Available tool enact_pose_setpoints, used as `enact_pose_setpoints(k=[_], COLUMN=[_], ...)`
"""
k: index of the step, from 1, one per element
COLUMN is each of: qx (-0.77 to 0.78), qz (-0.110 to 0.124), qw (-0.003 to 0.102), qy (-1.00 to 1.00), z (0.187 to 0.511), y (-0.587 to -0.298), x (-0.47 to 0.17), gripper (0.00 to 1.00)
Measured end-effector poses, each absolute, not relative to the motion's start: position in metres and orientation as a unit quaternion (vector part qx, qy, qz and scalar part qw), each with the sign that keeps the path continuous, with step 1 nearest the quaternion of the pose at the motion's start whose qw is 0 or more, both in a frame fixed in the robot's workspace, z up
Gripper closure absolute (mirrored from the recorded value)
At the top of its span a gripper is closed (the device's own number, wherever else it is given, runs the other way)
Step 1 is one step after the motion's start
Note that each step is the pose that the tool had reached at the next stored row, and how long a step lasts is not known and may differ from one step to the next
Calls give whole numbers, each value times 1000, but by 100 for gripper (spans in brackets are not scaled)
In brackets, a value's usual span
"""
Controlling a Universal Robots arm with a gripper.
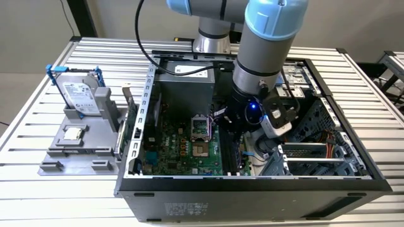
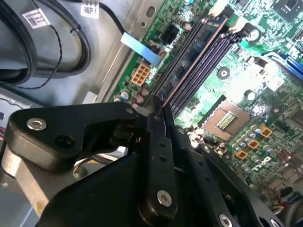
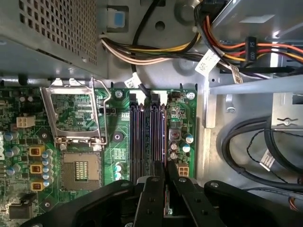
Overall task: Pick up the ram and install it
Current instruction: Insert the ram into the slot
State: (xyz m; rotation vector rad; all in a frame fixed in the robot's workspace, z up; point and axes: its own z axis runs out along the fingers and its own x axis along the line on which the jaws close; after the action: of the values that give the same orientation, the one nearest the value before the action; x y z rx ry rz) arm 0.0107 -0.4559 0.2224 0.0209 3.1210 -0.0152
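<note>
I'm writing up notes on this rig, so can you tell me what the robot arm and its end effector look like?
The arm is a grey metal tube with light-blue joint caps, on a silver base. A black cable runs alongside it. Its wrist is black, with a glowing blue light and a black-and-white camera module. The end effector is matte black, with flat linkage fingers joined by silver screws, seen in both wrist views.

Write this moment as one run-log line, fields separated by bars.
stage: seating | hand: shut on dark-blue ram stick | ram: lying in black motherboard slot | place: inside open black computer case
</note>
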Motion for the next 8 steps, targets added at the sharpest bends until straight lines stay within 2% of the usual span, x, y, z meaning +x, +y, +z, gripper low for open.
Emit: enact_pose_setpoints(k=[8], qx=[7], qz=[-5], qw=[9], qy=[1000], z=[218], y=[-453], x=[11], gripper=[100])
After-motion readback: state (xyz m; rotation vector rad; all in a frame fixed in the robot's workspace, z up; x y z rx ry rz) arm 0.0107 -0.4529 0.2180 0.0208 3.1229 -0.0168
